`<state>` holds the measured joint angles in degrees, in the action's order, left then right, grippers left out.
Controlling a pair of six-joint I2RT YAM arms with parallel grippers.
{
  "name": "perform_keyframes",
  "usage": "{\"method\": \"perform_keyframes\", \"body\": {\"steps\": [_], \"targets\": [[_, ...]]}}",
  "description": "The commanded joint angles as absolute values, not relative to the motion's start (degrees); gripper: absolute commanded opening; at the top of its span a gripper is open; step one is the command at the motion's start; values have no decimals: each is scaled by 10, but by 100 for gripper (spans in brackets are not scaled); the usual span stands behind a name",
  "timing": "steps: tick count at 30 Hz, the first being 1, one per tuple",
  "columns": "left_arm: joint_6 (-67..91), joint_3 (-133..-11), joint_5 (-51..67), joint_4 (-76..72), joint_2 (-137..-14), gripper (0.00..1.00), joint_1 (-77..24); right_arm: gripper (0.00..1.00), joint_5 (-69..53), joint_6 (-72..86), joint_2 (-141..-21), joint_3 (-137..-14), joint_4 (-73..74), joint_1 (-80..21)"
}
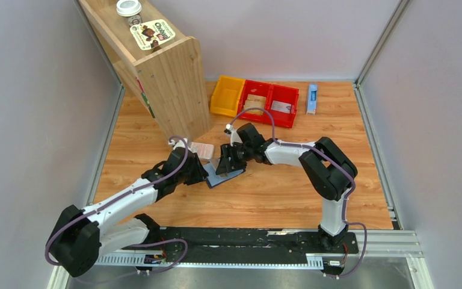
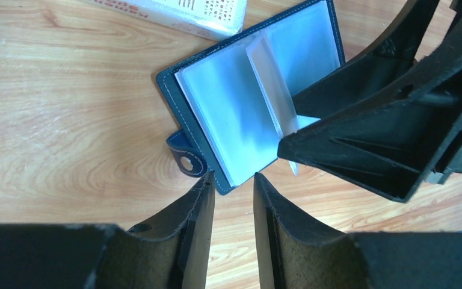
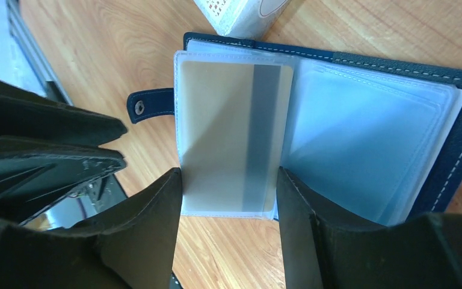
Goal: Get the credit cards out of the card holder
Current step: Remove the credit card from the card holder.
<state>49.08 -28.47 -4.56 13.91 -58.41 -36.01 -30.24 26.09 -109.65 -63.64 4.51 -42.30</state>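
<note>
The navy card holder (image 1: 224,176) lies open on the table between my two grippers, with clear plastic sleeves fanned out inside (image 2: 228,114). Its clasp tab (image 2: 186,159) sticks out at the side. In the right wrist view a tan credit card (image 3: 228,132) with a grey stripe sits in an upright sleeve of the card holder (image 3: 397,63). My right gripper (image 3: 228,174) is closed on that sleeve, one finger at each of its side edges. My left gripper (image 2: 231,180) is slightly open, with the holder's near corner at its tips. One of the right gripper's fingers (image 2: 361,144) rests on the sleeves.
A pink-and-white packet (image 1: 203,149) lies just behind the holder. A wooden shelf (image 1: 168,72) stands at the back left. A yellow bin (image 1: 227,95) and red bins (image 1: 271,102) holding flat cards sit at the back, with a slim blue-and-white box (image 1: 312,98) beside them.
</note>
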Motion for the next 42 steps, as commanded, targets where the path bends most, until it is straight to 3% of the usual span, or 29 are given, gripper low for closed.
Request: {"method": "perform_keyframes", "body": {"steps": [1, 8, 13, 30, 37, 42], "targets": [[500, -318, -46, 75, -638, 37, -360, 45, -359, 320, -1107, -601, -17, -409], [482, -337, -35, 21, -770, 35, -360, 45, -358, 327, -1109, -599, -22, -404], [478, -361, -32, 82, -830, 34, -360, 44, -317, 315, -1096, -604, -3, -403], [437, -339, -53, 170, -798, 33, -360, 57, -40, 289, -1011, -652, 207, -388], [434, -345, -45, 174, -788, 33, -360, 52, -37, 299, -993, -641, 208, -358], [431, -347, -13, 140, -731, 34, -360, 50, -181, 295, -991, -611, 126, -338]]}}
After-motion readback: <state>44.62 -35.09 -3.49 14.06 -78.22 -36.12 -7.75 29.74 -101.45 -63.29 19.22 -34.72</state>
